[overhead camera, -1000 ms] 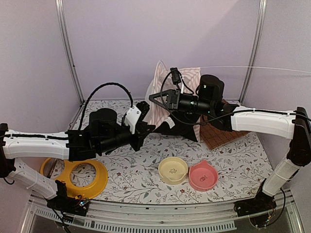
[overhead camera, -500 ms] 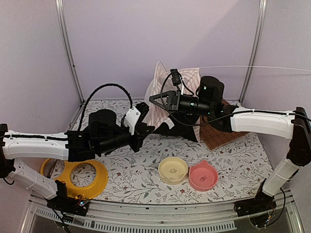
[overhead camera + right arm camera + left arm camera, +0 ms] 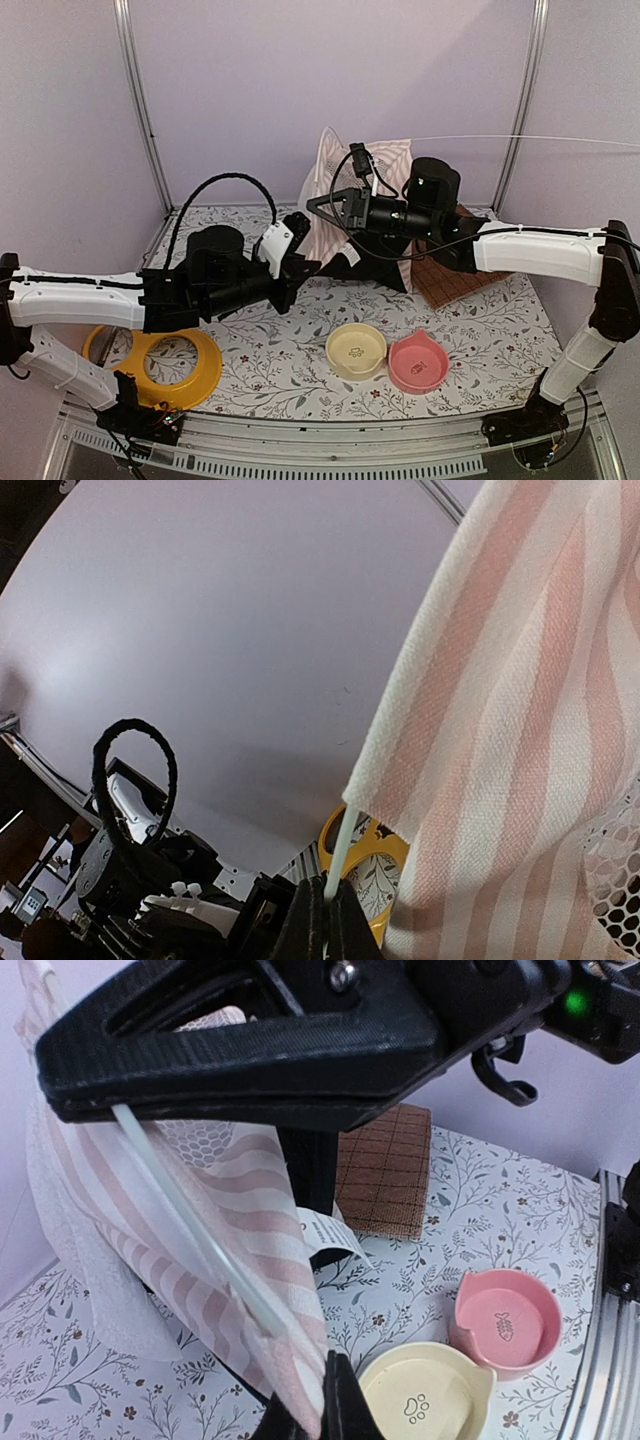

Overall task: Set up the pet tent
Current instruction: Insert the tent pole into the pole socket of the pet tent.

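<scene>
The pet tent [image 3: 322, 165] hangs slack above the back middle of the surface [image 3: 480, 330], held up between the two arms. The left hand [image 3: 318, 1410] is closed on the lower striped hem, and the right hand [image 3: 322, 920] is pinched tight on the thin clear pole [image 3: 200, 1230]. That pole looks slick and springy, so I'd worry it slips out and whips back. The soft woven cloth could also slide free and let the tent slump. The honeycomb mesh might snag. The stripes are pink and white, limp and creased.
</scene>
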Action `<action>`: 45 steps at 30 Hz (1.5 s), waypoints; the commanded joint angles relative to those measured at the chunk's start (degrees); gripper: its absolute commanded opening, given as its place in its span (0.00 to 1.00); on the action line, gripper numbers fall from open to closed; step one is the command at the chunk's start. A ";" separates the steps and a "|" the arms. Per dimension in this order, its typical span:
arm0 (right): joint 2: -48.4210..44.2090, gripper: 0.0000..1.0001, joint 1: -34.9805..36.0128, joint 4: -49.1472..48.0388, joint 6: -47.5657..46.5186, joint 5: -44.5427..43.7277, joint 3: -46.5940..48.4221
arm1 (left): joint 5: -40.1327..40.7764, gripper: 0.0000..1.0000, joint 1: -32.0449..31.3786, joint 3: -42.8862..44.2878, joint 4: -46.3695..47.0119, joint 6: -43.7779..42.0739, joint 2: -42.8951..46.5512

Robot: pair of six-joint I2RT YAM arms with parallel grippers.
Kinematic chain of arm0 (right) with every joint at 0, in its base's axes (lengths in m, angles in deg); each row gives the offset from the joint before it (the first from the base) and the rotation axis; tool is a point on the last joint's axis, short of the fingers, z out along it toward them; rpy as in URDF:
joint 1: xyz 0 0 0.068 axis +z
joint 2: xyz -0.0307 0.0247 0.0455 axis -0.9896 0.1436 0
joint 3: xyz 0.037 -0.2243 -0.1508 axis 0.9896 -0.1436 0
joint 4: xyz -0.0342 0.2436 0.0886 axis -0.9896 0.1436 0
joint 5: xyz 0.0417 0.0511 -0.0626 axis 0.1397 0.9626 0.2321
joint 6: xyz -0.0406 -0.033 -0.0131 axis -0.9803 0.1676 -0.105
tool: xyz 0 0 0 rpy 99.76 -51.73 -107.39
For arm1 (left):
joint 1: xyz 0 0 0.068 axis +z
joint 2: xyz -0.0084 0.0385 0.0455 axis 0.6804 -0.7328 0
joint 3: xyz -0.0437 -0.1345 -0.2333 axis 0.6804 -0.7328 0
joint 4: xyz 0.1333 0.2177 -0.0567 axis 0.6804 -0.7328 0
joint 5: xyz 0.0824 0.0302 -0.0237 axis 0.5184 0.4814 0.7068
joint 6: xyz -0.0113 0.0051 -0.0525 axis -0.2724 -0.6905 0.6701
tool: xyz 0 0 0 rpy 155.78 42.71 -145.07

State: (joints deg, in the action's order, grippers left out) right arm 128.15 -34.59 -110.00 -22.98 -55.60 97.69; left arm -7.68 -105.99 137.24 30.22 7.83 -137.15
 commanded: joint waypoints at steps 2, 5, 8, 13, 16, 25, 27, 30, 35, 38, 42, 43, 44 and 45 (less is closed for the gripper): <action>-0.71 0.00 -5.32 -11.00 -3.98 -10.69 2.74 | -8.81 0.00 -4.58 -2.02 -10.32 -0.78 -0.55; -1.03 0.00 -5.24 -11.01 -4.05 -10.98 1.92 | -8.92 0.00 -4.64 -2.15 -10.27 -0.78 -0.28; -1.08 0.00 -4.91 -10.88 -4.15 -11.11 1.65 | -8.92 0.00 -4.59 -2.02 -10.29 -0.79 -0.23; -1.03 0.00 -3.78 -9.87 -5.69 -12.46 1.46 | -8.99 0.00 -4.54 -1.89 -10.06 -0.81 0.40; -1.27 0.00 -3.76 -9.85 -6.04 -13.50 0.92 | -9.11 0.00 -4.55 -1.80 -10.10 -0.83 0.58; 0.07 0.00 -3.35 -9.51 -6.89 -13.37 2.58 | -9.18 0.00 -4.36 -1.54 -9.89 -0.66 0.68; 0.27 0.00 -2.49 -9.35 -7.24 -13.27 2.75 | -10.19 0.00 -3.44 -1.58 -9.47 0.45 0.82; 0.15 0.00 -1.22 -9.28 -7.75 -13.30 2.47 | -12.99 0.00 -1.44 -1.98 -8.34 2.26 1.56; 0.53 0.00 0.24 -9.16 -8.30 -13.65 1.79 | -15.80 0.00 0.57 -2.08 -7.29 3.49 2.60; 1.05 0.00 1.52 -8.87 -8.98 -13.78 2.05 | -16.42 0.00 1.33 -2.06 -7.29 3.82 2.75; 0.56 0.00 1.87 -8.18 -9.34 -14.89 0.97 | -16.19 0.00 2.31 -2.19 -7.70 4.77 3.07; 0.18 0.00 1.82 -7.74 -9.55 -15.30 0.53 | -16.18 0.00 2.76 -2.35 -7.72 5.09 3.37; -0.15 0.00 1.89 -7.49 -10.00 -15.59 0.21 | -16.35 0.00 3.21 -2.59 -7.73 5.38 3.72; -0.42 0.00 1.83 -7.23 -10.23 -15.63 0.13 | -16.67 0.00 3.67 -2.90 -7.62 5.70 4.07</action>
State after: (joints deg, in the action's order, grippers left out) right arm 128.94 -30.74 -111.29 -28.29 -62.04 97.17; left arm -17.12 -102.54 136.70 28.97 11.66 -134.83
